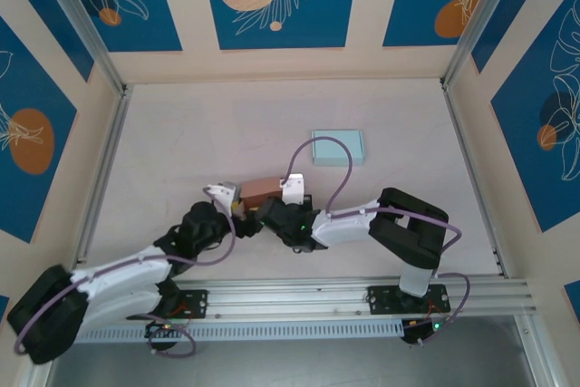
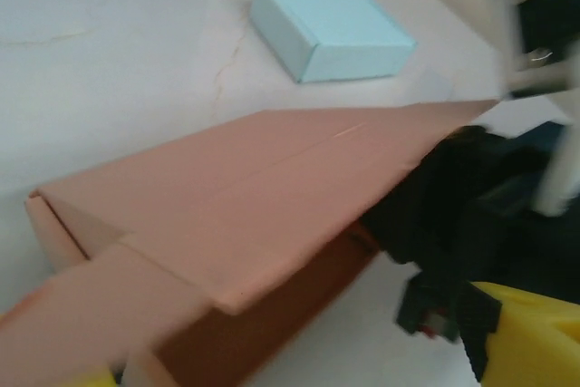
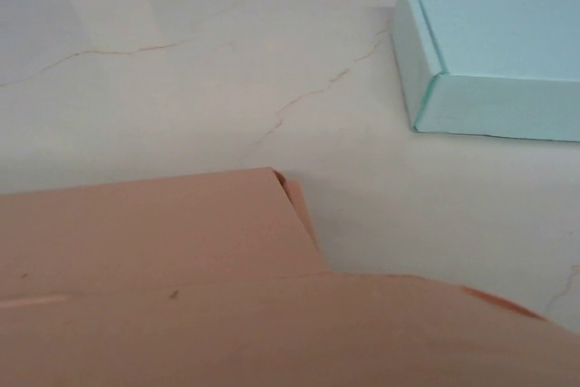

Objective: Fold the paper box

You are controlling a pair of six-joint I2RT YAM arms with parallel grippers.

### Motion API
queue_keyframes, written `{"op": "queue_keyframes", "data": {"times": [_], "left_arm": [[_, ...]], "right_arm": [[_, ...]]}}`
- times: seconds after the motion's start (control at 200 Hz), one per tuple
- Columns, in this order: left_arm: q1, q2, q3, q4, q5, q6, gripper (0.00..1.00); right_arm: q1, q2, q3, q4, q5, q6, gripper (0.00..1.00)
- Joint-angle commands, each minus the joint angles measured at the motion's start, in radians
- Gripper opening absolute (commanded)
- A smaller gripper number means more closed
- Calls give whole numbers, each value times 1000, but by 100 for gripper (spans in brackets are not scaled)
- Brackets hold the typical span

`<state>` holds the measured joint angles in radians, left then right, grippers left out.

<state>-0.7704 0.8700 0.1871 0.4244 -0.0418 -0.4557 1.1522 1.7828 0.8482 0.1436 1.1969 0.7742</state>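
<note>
Currently: paper box (image 1: 263, 191) is set between left gripper (image 1: 224, 197) and right gripper (image 1: 292, 189).
Top: right jaws pressed together, left spread cannot be told. Left wrist: lid (image 2: 272, 188) seen untucked just ahead; spring-back is risked. Right wrist: paper box directly below, blue box (image 3: 489, 61) beyond.

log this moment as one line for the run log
left gripper: open, at left end of brown box | right gripper: shut, at its right end | blue box: closed, apart, farther back

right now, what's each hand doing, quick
left hand: open, by the brown box
right hand: closed, at the box's other end; grip unclear
</note>
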Motion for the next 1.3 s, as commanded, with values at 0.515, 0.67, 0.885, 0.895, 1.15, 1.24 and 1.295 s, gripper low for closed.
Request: {"op": "queue_keyframes", "data": {"times": [0.515, 0.67, 0.885, 0.895, 1.15, 1.24, 1.295], "left_arm": [[-11, -406, 330, -577, -246, 86, 95], [10, -130, 509, -648, -358, 192, 94], [66, 269, 657, -658, -275, 246, 84], [68, 282, 660, -655, -271, 247, 83], [100, 494, 705, -683, -164, 249, 66], [100, 510, 682, -669, -160, 244, 65], [100, 525, 674, -669, -167, 242, 64]], "right_arm": [[22, 45, 11, -91, -64, 18, 0], [44, 58, 41, -157, -39, 49, 1], [70, 54, 49, -237, -25, 95, 12], [71, 54, 48, -239, -26, 95, 12], [91, 46, 58, -237, -61, 56, 29], [98, 44, 65, -265, -67, 71, 41], [105, 40, 75, -305, -63, 100, 48]]}}
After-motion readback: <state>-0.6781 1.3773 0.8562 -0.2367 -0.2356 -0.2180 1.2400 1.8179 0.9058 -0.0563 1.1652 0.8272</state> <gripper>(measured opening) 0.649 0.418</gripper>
